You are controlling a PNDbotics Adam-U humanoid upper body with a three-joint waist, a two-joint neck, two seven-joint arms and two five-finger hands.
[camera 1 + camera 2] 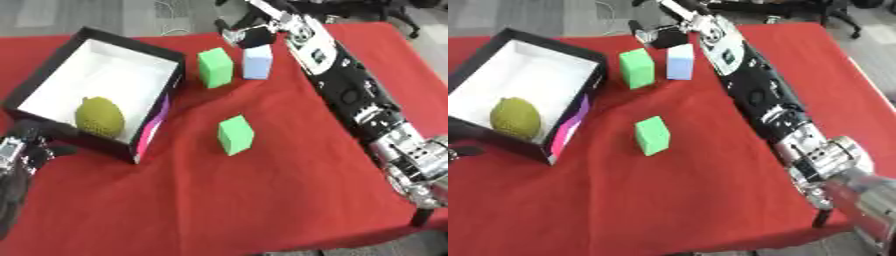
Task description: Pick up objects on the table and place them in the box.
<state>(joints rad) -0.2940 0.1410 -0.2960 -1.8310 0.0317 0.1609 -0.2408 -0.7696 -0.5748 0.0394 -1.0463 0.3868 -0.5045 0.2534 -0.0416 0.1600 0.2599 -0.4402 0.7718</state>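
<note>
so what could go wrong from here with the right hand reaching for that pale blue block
1. The pale blue block stands close beside a green block; the right hand, just behind it, could knock that neighbour while closing in.
2. That green block sits close to the box wall, so a nudged green block may jam against it.
3. The extended right forearm could sweep the nearer green block on the carry across.

Red tablecloth (262,200) is looking like matt woven cloth, slightly creased. Box (52,60) is showing matt black card outside, plain white paper-like lining inside, a glossy pink strip on one wall. Yellow-green fruit (99,116) is looking rough, pitted. Two green blocks (215,67) (235,134) and pale blue block (257,62) are looking smooth, matt, foam or plastic. Right arm (350,95) is showing glossy black plastic shells and shiny silver metal joints.
</note>
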